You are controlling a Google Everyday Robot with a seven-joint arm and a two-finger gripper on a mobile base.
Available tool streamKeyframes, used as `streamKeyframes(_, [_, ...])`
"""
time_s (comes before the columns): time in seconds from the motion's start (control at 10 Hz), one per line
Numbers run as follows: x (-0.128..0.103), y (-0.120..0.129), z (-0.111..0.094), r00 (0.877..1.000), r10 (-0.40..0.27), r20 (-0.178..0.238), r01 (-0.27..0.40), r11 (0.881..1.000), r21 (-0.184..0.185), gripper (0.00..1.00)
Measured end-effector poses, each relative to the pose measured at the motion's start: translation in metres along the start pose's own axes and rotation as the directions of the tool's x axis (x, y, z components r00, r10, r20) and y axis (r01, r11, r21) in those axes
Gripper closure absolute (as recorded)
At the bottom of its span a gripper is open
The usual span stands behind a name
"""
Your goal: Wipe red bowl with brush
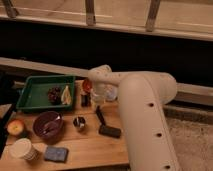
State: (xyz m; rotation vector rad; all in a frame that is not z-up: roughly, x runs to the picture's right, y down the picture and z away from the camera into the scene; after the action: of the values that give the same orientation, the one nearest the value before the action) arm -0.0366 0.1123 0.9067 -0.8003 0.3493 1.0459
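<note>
The red bowl (86, 85) stands on the wooden table (85, 145), just right of the green tray, and my arm partly covers it. My gripper (94, 96) hangs from the white wrist and points down right beside the bowl, at its right edge. A slim black handle, which looks like the brush (100, 115), is held in the closed gripper. It runs down towards a flat black block (110, 131). The brush head is not clearly visible.
The green tray (30, 95) holds grapes and a pale fruit slice. A purple bowl (47, 125), a small metal cup (79, 122), an apple (16, 127), a paper cup (22, 149) and a blue sponge (56, 154) stand on the left. My white arm fills the right side.
</note>
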Motion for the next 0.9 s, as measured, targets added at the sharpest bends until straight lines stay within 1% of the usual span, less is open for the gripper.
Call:
streamKeyframes(0.1, [0.003,0.001,-0.007,1.0,0.004,0.017,-0.004,1.0,0.001,1.0])
streamKeyframes(0.3, [0.013,-0.006,-0.029,0.998,0.023,0.052,-0.021,1.0,-0.021,1.0])
streamKeyframes(0.4, [0.018,-0.008,-0.04,0.997,0.026,0.067,-0.025,0.999,-0.023,1.0])
streamKeyframes(0.5, [0.025,-0.011,-0.049,0.997,0.029,0.078,-0.028,0.999,-0.017,1.0])
streamKeyframes(0.6, [0.03,-0.014,-0.052,0.996,0.035,0.079,-0.034,0.999,-0.008,1.0])
streamKeyframes(0.7, [0.041,-0.02,-0.056,0.996,0.052,0.077,-0.052,0.999,0.004,1.0])
streamKeyframes(0.9, [0.062,-0.036,-0.059,0.994,0.094,0.06,-0.096,0.995,0.023,1.0])
